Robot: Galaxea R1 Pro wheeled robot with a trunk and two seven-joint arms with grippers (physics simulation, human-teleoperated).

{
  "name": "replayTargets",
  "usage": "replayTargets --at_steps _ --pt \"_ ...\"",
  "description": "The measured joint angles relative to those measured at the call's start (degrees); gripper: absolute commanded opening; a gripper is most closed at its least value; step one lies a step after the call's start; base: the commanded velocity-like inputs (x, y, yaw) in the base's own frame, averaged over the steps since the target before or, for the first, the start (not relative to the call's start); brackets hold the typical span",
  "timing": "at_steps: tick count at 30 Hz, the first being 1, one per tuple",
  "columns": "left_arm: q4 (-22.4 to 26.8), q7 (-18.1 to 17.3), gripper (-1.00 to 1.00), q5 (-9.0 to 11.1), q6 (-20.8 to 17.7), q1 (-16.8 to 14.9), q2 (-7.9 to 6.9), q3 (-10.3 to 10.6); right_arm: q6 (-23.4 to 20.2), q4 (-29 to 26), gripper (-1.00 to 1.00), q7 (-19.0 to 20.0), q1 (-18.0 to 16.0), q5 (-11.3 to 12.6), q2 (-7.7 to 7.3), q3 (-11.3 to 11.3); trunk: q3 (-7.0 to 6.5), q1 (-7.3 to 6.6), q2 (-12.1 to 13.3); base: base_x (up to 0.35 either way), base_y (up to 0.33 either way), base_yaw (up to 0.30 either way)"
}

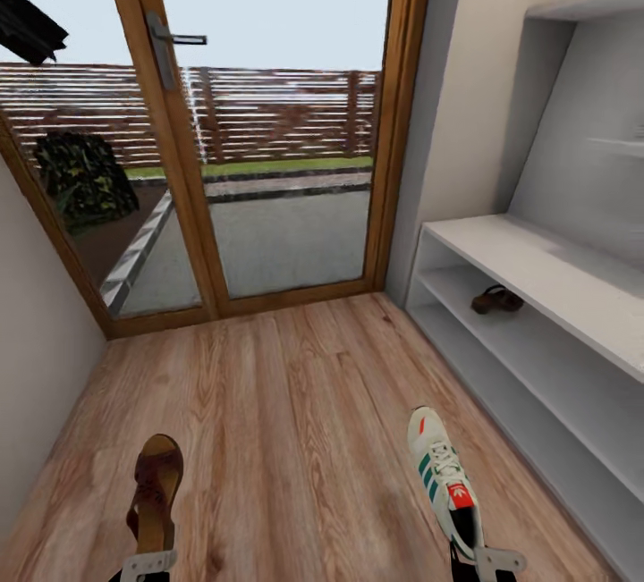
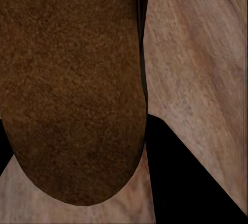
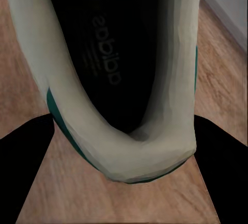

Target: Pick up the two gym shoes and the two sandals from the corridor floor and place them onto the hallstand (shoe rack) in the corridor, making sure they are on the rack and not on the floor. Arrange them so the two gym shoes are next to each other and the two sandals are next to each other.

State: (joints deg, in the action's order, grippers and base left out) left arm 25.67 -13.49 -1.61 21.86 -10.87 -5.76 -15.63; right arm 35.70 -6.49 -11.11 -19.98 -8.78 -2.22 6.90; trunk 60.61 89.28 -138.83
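Dark brown sandal, grainy suede-like insole. White sneaker, green side stripes, red tongue patch, white laces; black lining inside, teal at the heel. Light brown wood-grain floor. Light grey rack, a second brown sandal on its shelf. Tan door frame.

Plenty of open corridor floor between the wall on the left and the hallstand on the right, bare planks up to the glass door that closes off the far end. The rack's top surface is clear, and the shelf under it holds one sandal near the far end, rest open. Both grippers look like they're carrying shoes, though the head view clips them. The upper shelves overhang the rack's back.
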Motion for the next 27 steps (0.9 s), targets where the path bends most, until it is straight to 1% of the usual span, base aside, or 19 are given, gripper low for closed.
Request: replayTargets --at_steps 19,27 --pt "0.0 0.0 -1.0 0.1 -0.1 0.0 0.0 0.0 0.0 0.0 -1.0 -0.1 0.0 0.0 0.0 0.0 0.0 0.0 0.0 0.007 0.001 -0.282" --pt "0.0 0.0 -1.0 0.0 0.0 0.0 0.0 0.1 0.0 0.0 -1.0 0.0 0.0 0.0 0.0 0.0 0.0 -0.01 0.0 0.154 0.191 -0.282"
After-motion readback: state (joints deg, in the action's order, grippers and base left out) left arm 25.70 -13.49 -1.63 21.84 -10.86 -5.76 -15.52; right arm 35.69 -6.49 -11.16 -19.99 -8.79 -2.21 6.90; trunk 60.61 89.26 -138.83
